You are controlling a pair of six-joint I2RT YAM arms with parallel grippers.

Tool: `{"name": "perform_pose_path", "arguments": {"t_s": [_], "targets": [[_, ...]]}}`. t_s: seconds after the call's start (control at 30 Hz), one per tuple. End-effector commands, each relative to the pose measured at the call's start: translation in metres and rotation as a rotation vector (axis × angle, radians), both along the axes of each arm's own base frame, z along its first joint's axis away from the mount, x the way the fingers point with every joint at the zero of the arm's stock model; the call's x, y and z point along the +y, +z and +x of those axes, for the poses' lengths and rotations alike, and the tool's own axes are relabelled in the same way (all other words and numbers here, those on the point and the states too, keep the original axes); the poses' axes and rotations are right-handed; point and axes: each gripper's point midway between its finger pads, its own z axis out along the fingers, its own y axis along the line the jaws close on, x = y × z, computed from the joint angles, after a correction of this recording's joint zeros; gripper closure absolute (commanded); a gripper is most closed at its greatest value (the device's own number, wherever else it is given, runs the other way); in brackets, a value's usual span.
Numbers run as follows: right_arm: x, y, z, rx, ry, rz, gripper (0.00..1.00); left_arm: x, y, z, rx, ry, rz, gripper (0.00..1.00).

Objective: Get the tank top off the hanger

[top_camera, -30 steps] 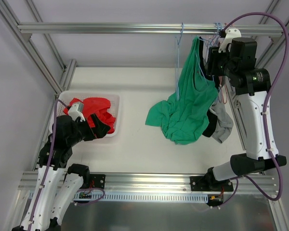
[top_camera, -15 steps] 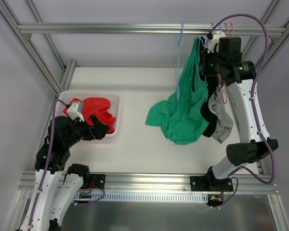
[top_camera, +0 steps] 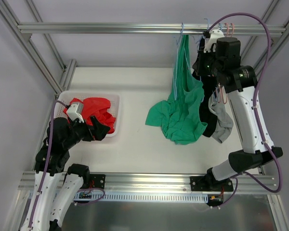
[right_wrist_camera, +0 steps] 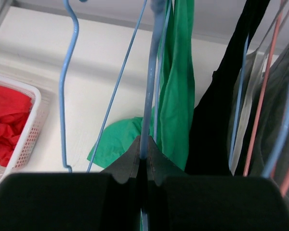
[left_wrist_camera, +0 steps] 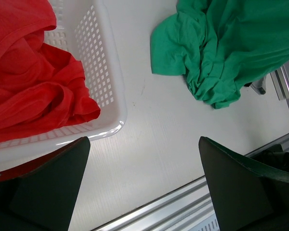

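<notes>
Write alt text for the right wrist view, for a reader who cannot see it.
The right gripper is shut on a blue wire hanger. A green tank top hangs just beside that wire, with a black garment to its right. A white basket of red clothes sits at lower left.

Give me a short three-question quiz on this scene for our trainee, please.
1. True or false: the right end effector is shut on a blue hanger.
2. What colour is the clothing in the white basket? A red, B yellow, C white.
3. Complete: the lower part of the green tank top lies bunched on the ____.

Key: 1 true; 2 A; 3 table.
</notes>
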Motion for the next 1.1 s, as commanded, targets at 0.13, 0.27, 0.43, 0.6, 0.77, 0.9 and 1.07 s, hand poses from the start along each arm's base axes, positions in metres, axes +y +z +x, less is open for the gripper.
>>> {"name": "perform_pose_path", "arguments": {"t_s": [0.13,0.27,0.43,0.6,0.77,0.9,1.07], "targets": [[-0.004,0.073,-0.026,-0.222,-0.011,0.127,1.0,-0.006,0.01,-0.003,-0.049,-0.039,-0.012,0.01],[-0.008,0.053,-0.042,-0.175,-0.013,0.121,1.0,-0.008,0.014,-0.004,-0.059,-0.062,-0.013,0.01],[-0.012,0.038,-0.095,-0.162,0.041,0.162,1.0,-0.021,0.048,-0.012,-0.178,-0.149,-0.053,0.01],[-0.023,0.011,-0.149,-0.142,0.059,0.191,1.0,-0.04,0.091,-0.015,-0.26,-0.25,-0.155,0.01],[-0.025,-0.035,-0.239,0.007,0.184,0.211,1.0,-0.071,0.133,-0.014,-0.331,-0.434,-0.233,0.01],[-0.03,-0.047,-0.295,0.011,0.232,0.269,1.0,-0.106,0.155,-0.019,-0.382,-0.533,-0.218,0.01],[-0.04,-0.057,-0.352,0.069,0.294,0.244,1.0,-0.177,0.18,-0.024,-0.474,-0.61,-0.1,0.01]]}}
